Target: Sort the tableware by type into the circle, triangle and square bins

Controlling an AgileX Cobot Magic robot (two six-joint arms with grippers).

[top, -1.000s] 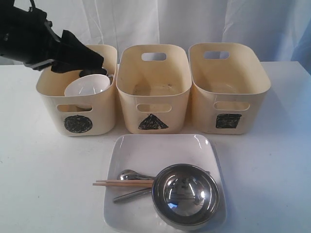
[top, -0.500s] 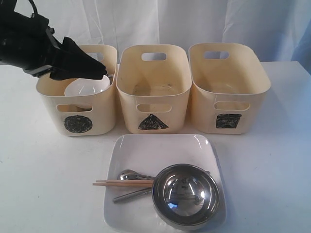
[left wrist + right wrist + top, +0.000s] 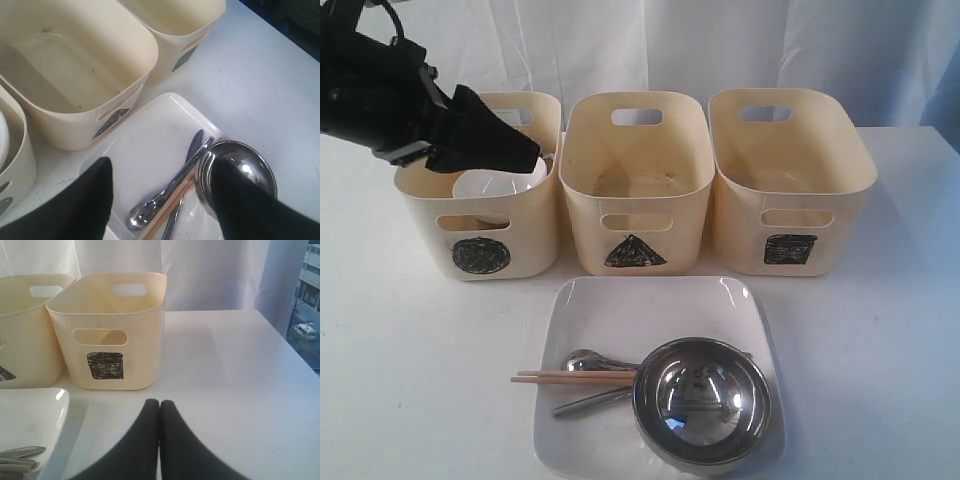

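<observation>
The small white bowl [image 3: 498,188] lies inside the circle bin [image 3: 475,225]. My left gripper [image 3: 525,152] hovers over that bin's rim, open and holding nothing [image 3: 161,162]. On the large white square plate [image 3: 650,310] rest the large steel bowl [image 3: 702,400], the wooden chopsticks [image 3: 575,377] and a steel spoon [image 3: 585,360] with other cutlery. The triangle bin [image 3: 635,215] and square bin [image 3: 790,215] hold no tableware. My right gripper [image 3: 159,402] is shut above the table beside the square bin [image 3: 112,335]. I cannot make out the steel mugs.
The three bins stand in a row at the back, and the plate [image 3: 145,145] lies just in front of the triangle bin [image 3: 75,65]. A white curtain hangs behind the table. The table's right edge runs near my right gripper.
The white bowl has stayed where it was in the circle bin. My left arm has dipped slightly above it. The right arm has not moved.
</observation>
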